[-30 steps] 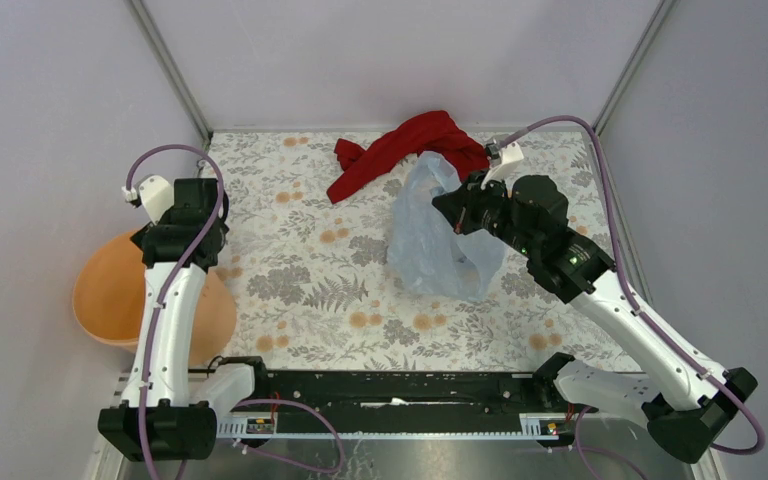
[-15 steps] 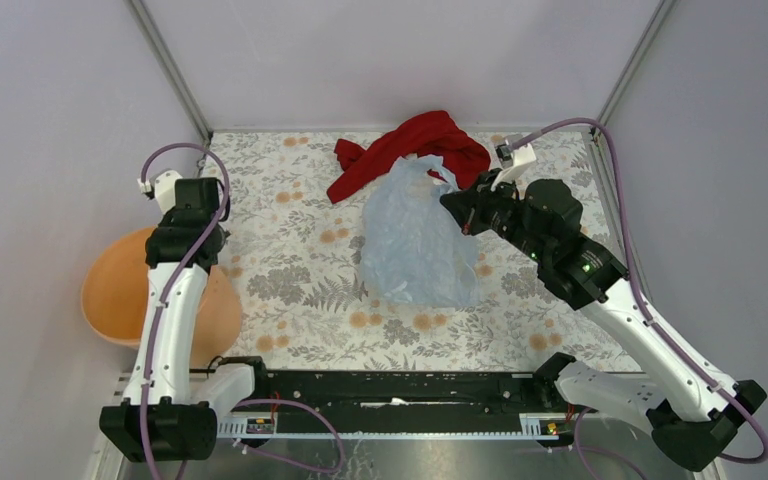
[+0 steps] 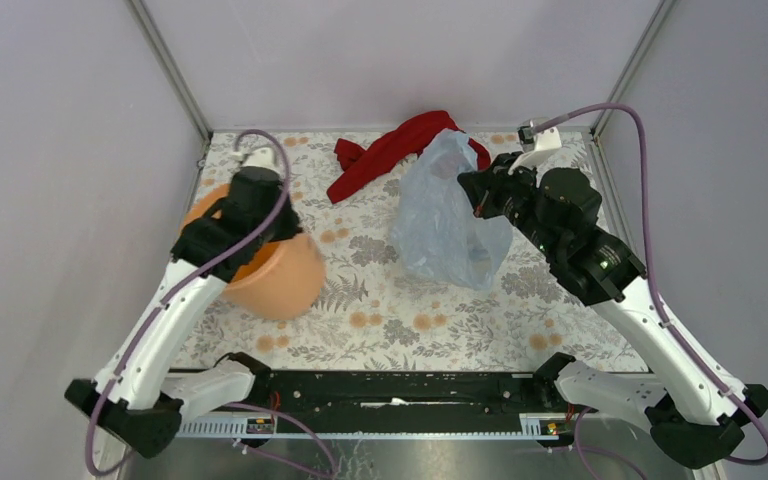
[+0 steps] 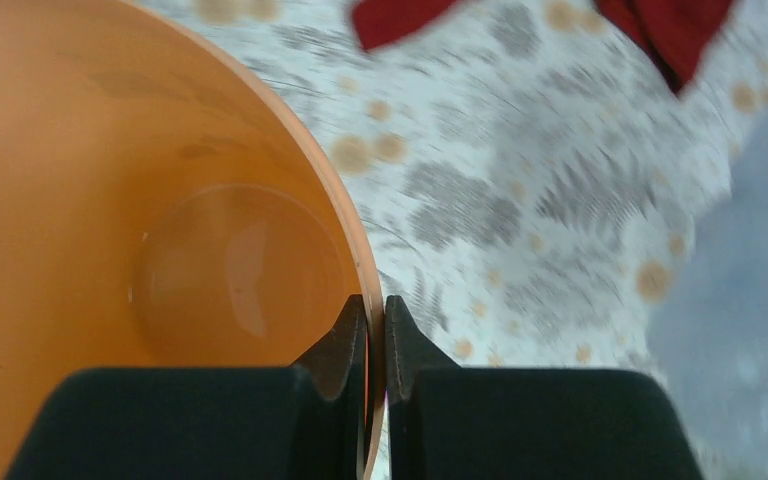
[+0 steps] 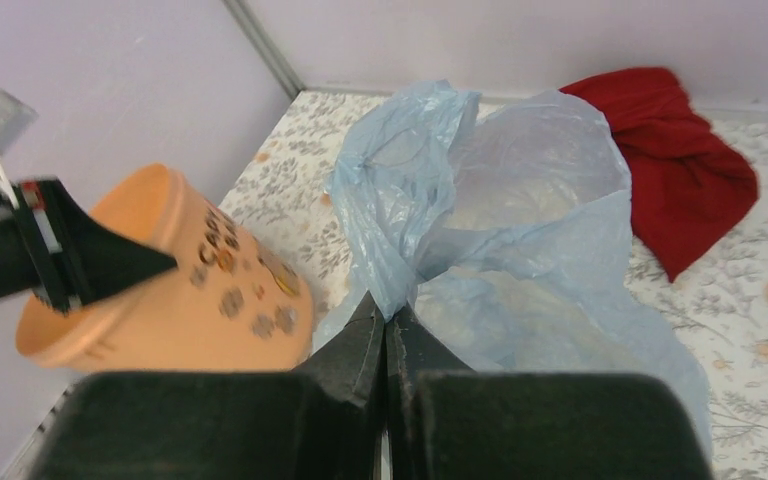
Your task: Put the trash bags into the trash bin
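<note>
The trash bin (image 3: pixel 282 278), a round orange bucket, hangs tilted over the left part of the table. My left gripper (image 3: pixel 225 240) is shut on its rim, one finger inside and one outside (image 4: pixel 375 305). The inside of the trash bin (image 4: pixel 110 200) holds nothing. The trash bag (image 3: pixel 445 225), thin pale blue film, hangs crumpled over the table's middle right. My right gripper (image 3: pixel 470 195) is shut on a bunched fold near its top (image 5: pixel 385 310). From the right wrist, the trash bag (image 5: pixel 520 200) fills the centre and the trash bin (image 5: pixel 170 290) sits to its left.
A red cloth (image 3: pixel 385 150) lies at the back of the floral table, partly behind the bag; it also shows as red cloth (image 5: pixel 675 140) and red cloth (image 4: pixel 680 30). Grey walls close in the left, back and right sides.
My left gripper has shut on the bin's rim and carried the bin from off the table's left edge toward the middle, tilting it. The right gripper has shifted slightly back and right with the bag.
</note>
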`<action>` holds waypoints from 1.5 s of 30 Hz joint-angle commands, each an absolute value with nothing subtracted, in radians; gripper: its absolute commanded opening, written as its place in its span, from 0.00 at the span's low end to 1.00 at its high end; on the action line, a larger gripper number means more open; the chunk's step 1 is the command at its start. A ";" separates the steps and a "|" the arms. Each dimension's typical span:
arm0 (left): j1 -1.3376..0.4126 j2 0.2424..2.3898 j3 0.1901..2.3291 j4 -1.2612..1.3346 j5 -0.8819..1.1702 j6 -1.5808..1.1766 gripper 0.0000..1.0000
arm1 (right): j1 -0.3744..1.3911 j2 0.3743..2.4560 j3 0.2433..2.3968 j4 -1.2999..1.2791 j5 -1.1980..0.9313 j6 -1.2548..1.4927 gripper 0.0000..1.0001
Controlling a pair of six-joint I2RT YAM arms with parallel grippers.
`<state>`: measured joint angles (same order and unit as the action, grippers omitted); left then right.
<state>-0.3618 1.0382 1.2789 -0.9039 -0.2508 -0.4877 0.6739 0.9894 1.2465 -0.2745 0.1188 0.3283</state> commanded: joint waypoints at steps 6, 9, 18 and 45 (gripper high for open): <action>-0.899 1.275 1.402 -0.763 -0.442 -0.632 0.00 | 0.674 0.986 1.425 -0.327 0.370 0.246 0.00; -1.013 1.362 1.452 -0.738 -0.474 -0.638 0.00 | 0.675 0.969 1.460 -0.329 0.422 0.218 0.00; -1.151 1.484 1.487 -0.595 -0.400 -0.645 0.00 | 0.674 0.963 1.544 -0.289 0.463 0.158 0.00; -1.155 0.609 1.262 -0.584 -0.431 -0.400 0.98 | 0.675 1.333 1.843 0.136 -0.428 0.768 0.00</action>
<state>-1.1530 0.6357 1.2476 -0.5377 -0.3748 -0.4248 0.6735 1.3712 1.8740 -0.0124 -0.3294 0.6086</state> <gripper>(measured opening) 0.970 0.011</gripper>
